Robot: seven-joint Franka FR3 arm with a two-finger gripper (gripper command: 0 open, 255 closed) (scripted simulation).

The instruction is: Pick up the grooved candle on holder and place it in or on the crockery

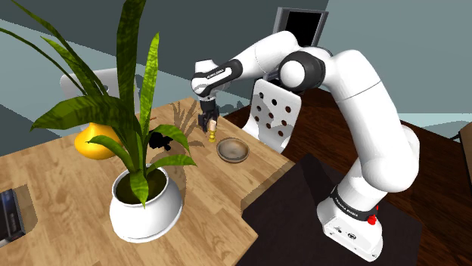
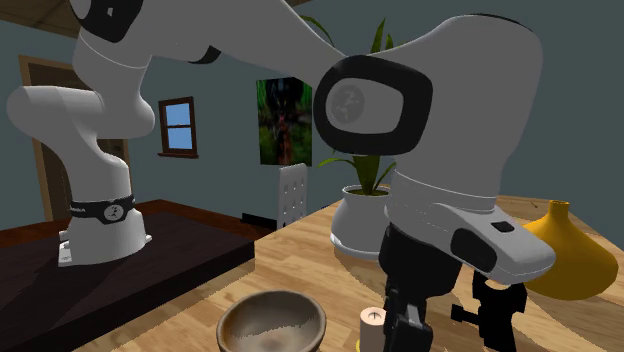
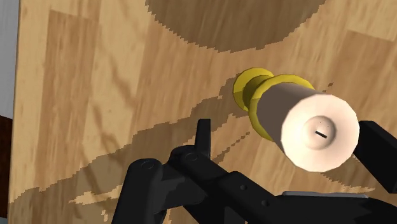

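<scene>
A pale cream candle (image 3: 317, 133) on a yellow holder (image 3: 253, 89) stands upright on the wooden table (image 3: 95, 95). My black gripper (image 3: 289, 141) is open and has come down around it. The candle sits between the fingers, close to one finger (image 3: 378, 153) and well apart from the other. Neither finger clasps it. From the shoulder view the gripper (image 1: 208, 122) hangs over the candle (image 1: 213, 134), just to the left of a brown bowl (image 1: 233, 150). In the second exterior view the bowl (image 2: 272, 322) lies left of the candle (image 2: 372, 326) and gripper (image 2: 395, 318).
A big plant in a white pot (image 1: 145, 204) stands near the table's front. A yellow vase (image 1: 97, 142) and a small black object (image 1: 160, 140) are behind it. A white perforated chair (image 1: 274, 113) stands beside the table, whose edge runs close to the bowl.
</scene>
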